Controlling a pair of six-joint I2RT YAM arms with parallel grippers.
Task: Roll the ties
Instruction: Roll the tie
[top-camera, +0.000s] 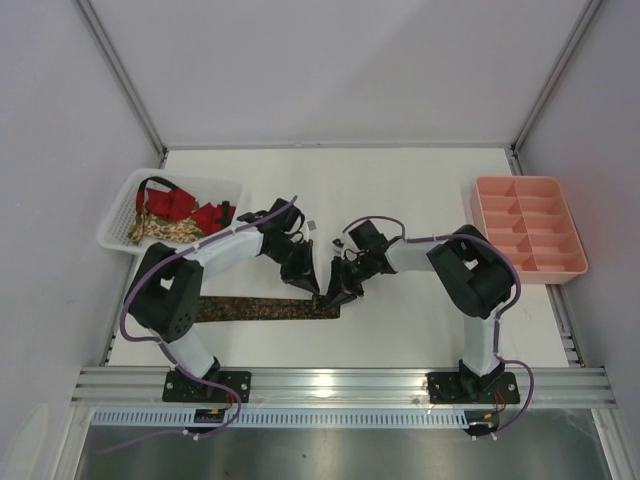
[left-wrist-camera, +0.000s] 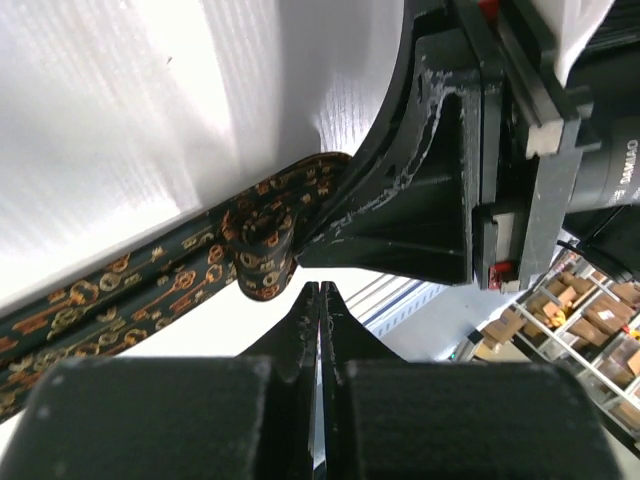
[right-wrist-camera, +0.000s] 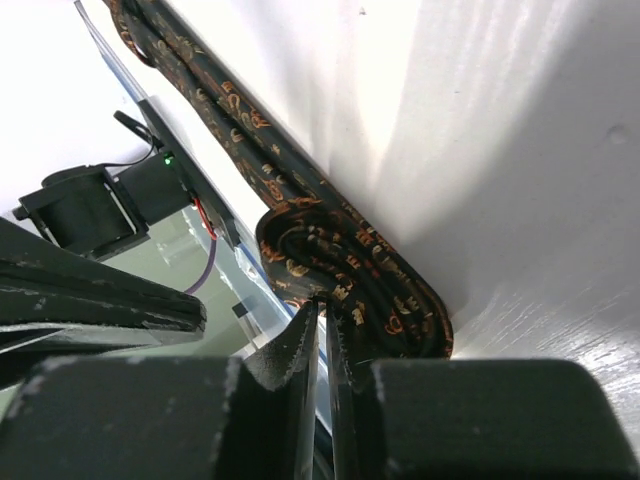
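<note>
A dark brown tie (top-camera: 260, 308) with a reddish-gold pattern lies flat along the near part of the table. Its right end is wound into a small roll (right-wrist-camera: 350, 280), which also shows in the left wrist view as a curled end (left-wrist-camera: 262, 255). My right gripper (right-wrist-camera: 325, 305) is shut on the edge of that roll, its fingertips pinching an outer layer. My left gripper (left-wrist-camera: 320, 290) is shut and holds nothing, its tips just short of the roll. In the top view both grippers, left (top-camera: 320, 292) and right (top-camera: 336, 296), meet over the tie's right end.
A white basket (top-camera: 115, 215) at the back left holds a red tie (top-camera: 160, 200) and a beige floral tie (top-camera: 165, 232). A pink compartment tray (top-camera: 575, 245) stands at the right edge. Grey walls close in the table's left, right and far sides.
</note>
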